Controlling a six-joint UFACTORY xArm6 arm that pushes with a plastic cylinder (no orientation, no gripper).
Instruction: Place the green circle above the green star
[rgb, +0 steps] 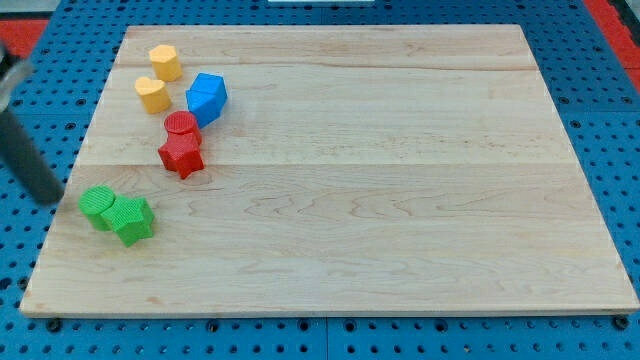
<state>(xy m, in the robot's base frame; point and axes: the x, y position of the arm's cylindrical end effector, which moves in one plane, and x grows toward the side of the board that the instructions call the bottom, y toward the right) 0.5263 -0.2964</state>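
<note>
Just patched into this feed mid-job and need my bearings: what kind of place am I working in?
Likely a lab tabletop test rig: a wooden board on a blue perforated base, scattered with small coloured blocks like the green circle and green star. My tip sits left of them.

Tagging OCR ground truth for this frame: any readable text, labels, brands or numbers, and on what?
None: no text, label, brand, number or sign shows anywhere.
Wooden board: plain wood grain only.
Blocks, from the green circle and green star to the blue block: unmarked.
Blue perforated base: just holes.
My tip: bare dark rod.
</note>
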